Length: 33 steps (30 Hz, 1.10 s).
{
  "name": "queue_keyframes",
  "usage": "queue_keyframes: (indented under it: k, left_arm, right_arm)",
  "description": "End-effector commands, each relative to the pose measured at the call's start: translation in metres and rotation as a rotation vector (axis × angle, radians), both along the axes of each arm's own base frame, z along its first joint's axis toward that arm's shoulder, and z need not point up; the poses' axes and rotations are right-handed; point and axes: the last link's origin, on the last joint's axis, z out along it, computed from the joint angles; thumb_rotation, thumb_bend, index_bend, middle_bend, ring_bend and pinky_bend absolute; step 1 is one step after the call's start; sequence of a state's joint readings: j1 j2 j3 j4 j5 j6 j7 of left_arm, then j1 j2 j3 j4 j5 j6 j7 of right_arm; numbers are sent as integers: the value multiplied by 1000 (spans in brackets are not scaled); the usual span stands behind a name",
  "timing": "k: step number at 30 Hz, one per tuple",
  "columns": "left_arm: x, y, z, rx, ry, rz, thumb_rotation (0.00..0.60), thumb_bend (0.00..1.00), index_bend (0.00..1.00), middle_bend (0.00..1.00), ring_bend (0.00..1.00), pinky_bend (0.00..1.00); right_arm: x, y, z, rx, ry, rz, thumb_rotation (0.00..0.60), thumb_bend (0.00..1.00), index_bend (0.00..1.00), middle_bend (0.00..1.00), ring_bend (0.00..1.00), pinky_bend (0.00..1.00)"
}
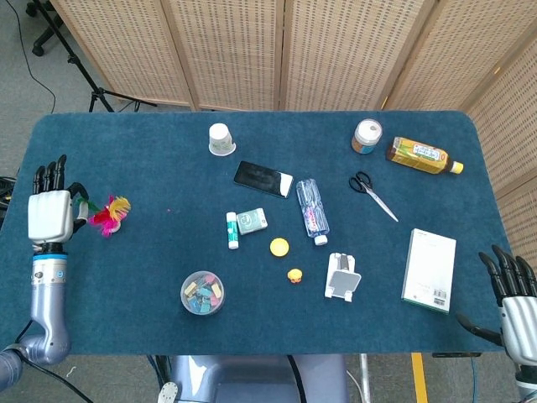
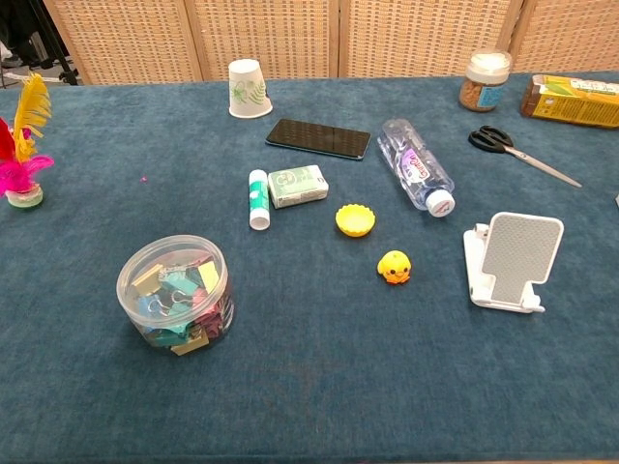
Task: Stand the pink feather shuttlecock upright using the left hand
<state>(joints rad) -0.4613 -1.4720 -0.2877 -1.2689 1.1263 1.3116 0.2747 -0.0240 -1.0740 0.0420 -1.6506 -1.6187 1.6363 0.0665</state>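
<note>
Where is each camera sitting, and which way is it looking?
Head view: high up, looking down on the whole blue table; shows the left hand and right hand.
Chest view: low at the near edge, looking across the table toward the wicker screens; no part of the robot is clearly visible.
Both show: pink feather shuttlecock standing upright, black phone, clear plastic water bottle.
</note>
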Motion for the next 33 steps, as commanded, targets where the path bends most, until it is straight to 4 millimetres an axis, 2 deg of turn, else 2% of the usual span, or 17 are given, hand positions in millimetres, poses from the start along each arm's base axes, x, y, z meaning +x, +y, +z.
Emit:
queue_keyframes:
  k: [1,3,7,11,14,20,26,27,29,33]
  left_arm:
    - [-1,0,2,2,8,3,600,420,446,0,0,0]
    - [-3,0,2,2,12,9,600,413,386,0,0,0]
    - [-5,0,3,1,16,13,600,404,332,0,0,0]
    - [-2,0,9,26,-2,2,600,393,220,0,0,0]
    - [3,0,16,51,-27,-15,600,388,140,0,0,0]
    - [21,-8,38,108,-132,-89,600,362,58,0,0,0]
    - [29,-44,50,116,-248,-170,600,336,16,0,0,0]
    - [26,-62,49,102,-270,-189,600,334,10,0,0,0]
    - [20,-84,47,89,-262,-215,600,332,0,0,0,0]
    - [-3,-133,31,59,-186,-234,600,330,0,0,0,0]
  right_arm:
    - [0,0,-1,1,2,0,600,0,0,0,0,0]
    - [0,0,-1,2,4,-1,600,0,0,0,0,0]
    - [0,0,-1,1,5,-1,600,0,0,0,0,0]
    - [0,0,0,-1,3,0,600,0,0,0,0,0]
    - [0,0,0,-1,2,1,600,0,0,0,0,0]
    - [0,1,1,-4,1,4,600,0,0,0,0,0]
    - [1,2,1,-5,1,10,600,0,0,0,0,0]
    - [2,2,2,-9,-1,13,600,0,0,0,0,0]
    - [2,3,3,-13,-5,16,600,0,0,0,0,0]
    - [4,3,4,-20,-8,24,600,0,0,0,0,0]
